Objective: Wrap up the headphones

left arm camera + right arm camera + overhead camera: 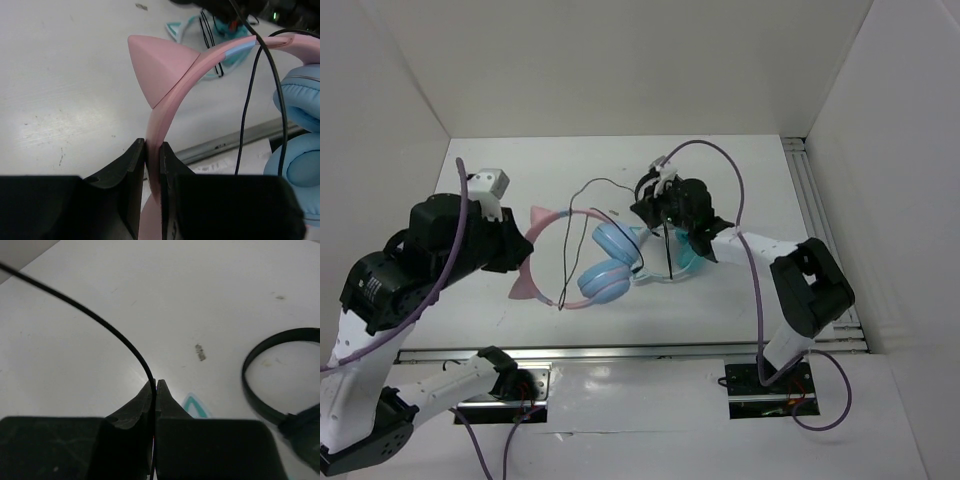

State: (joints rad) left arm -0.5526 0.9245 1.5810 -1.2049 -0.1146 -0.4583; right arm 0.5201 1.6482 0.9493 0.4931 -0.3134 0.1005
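Closest to the lens in the left wrist view, the left gripper (152, 150) has its two black fingers clamped on the pink headband (167, 95) of the headphones (610, 262), biting it just below one pointed cat ear (152, 62). From overhead, that arm fills the left of the frame. The headphones hang above the white table (520, 170) at about the centre of the picture. Their headband arches off to the left with both ears poking outward, and the two light blue ear cups (612, 242) sit one above the other just right of it. Their thin black cable (590, 184) crosses the band near its lower end, loops up over it and runs right across the upper middle of the frame to the right gripper (642, 208). In the right wrist view those fingers are pressed together with the cable caught between their tips. Under the right arm, just beside the blue cups, lie white-and-teal headphones (688, 262). At the right edge of the right wrist view a curved black band (255, 365) rests on the table; I can't tell what it belongs to
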